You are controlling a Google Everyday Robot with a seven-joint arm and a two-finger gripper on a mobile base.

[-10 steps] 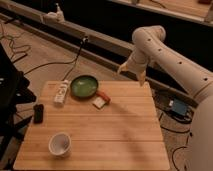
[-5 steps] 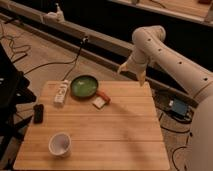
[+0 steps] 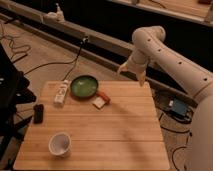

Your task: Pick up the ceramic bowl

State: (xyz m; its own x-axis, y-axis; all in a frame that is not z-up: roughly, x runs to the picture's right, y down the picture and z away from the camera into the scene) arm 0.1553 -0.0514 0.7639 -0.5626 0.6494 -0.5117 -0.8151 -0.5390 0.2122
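The ceramic bowl (image 3: 83, 86) is wide and shallow, green inside with a dark rim, and sits at the far left part of the wooden table (image 3: 125, 135). The white arm comes in from the right, and my gripper (image 3: 132, 71) hangs above the table's far edge, well to the right of the bowl and apart from it. The white cup (image 3: 59, 144) stands near the front left corner.
A white bottle (image 3: 61, 92) lies left of the bowl. A small red-and-tan object (image 3: 101, 100) lies just right of the bowl. A black object (image 3: 38, 113) sits at the left edge. Cables run on the floor behind; a blue box (image 3: 178, 107) lies right.
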